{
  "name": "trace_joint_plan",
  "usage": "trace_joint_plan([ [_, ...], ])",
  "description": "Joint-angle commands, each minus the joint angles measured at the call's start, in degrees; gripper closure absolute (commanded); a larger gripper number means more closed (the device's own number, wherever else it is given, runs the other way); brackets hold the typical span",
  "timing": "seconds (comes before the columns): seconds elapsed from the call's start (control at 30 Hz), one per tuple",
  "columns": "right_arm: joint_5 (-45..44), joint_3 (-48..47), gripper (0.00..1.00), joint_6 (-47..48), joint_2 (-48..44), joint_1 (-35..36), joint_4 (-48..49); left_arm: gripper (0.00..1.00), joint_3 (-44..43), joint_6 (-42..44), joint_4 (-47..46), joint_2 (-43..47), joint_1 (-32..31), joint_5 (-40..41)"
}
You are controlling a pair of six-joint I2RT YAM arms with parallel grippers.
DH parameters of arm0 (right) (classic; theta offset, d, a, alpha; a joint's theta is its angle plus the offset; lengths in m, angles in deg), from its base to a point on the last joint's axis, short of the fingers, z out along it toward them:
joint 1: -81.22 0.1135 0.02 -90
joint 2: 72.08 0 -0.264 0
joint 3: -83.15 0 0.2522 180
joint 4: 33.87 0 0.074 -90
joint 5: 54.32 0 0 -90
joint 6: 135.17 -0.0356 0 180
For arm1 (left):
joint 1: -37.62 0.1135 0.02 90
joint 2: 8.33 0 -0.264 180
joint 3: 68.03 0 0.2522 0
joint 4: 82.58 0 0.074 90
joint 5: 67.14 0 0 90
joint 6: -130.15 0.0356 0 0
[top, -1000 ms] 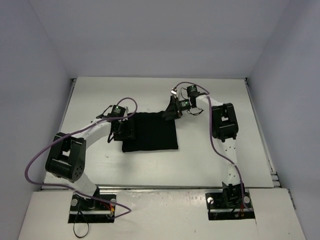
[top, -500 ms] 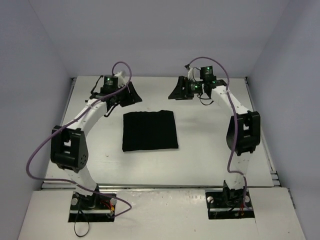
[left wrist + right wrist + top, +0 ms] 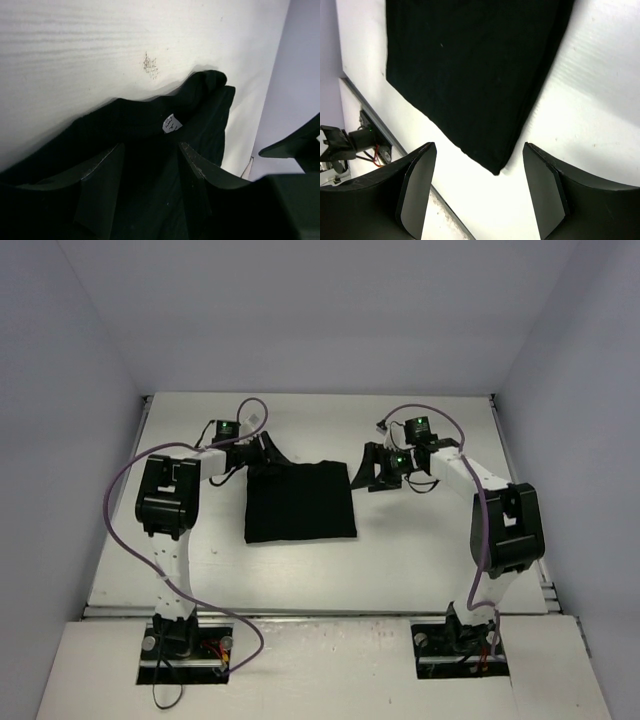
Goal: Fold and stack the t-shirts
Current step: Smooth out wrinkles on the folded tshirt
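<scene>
Lying flat near the middle of the white surface (image 3: 420, 550), the black t-shirt (image 3: 300, 505) is folded into a neat rectangle, plain black on top. The left fingers (image 3: 268, 453) sit at its far left corner. The right fingers (image 3: 362, 467) sit just beside its far right corner, so the 2 arms flank the far edge of the cloth.

In the left wrist view the 2 fingers are partly closed. They hang low over the shirt, and black cloth fills the gap beneath them. Whether the tips touch the fabric cannot be told. Ahead of them a small white label (image 3: 171, 124) shows on the cloth, close to a rumpled edge. A faint grey smudge (image 3: 149, 65) marks the bare surface just past that edge.

In the right wrist view the 2 fingers are spread wide and hold nothing. A corner of the folded shirt lies in the gap between them, with bare white surface on both sides of it. The cloth there lies smooth and flat.
</scene>
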Motion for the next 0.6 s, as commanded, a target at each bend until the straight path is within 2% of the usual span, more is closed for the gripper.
trace_joint_plan([
  [0.0, -1.7, 1.1, 0.32, 1.6, -6.5, -0.1, 1.4, 0.56, -2.0, 2.8, -4.7, -2.8, 1.8, -4.2],
  [0.17, -2.2, 1.0, 0.33, 1.6, -7.9, -0.2, 1.3, 0.55, -3.0, 4.1, -6.2, -2.0, 3.2, -7.2],
  [0.37, -7.3, -5.1, 0.31, 0.9, -12.3, -1.7, 1.0, 0.51, -8.2, 3.5, -3.9, 12.3, 6.3, -5.6],
  [0.47, -11.6, -8.0, 0.28, 0.6, -15.2, -2.9, 1.0, 0.48, -13.3, 9.7, 7.0, 19.5, 8.2, -1.2],
  [0.57, -19.1, -11.1, 0.21, 0.9, -20.2, -5.3, 0.7, 0.45, -20.9, 20.7, 29.8, 26.9, 10.5, 8.1],
])
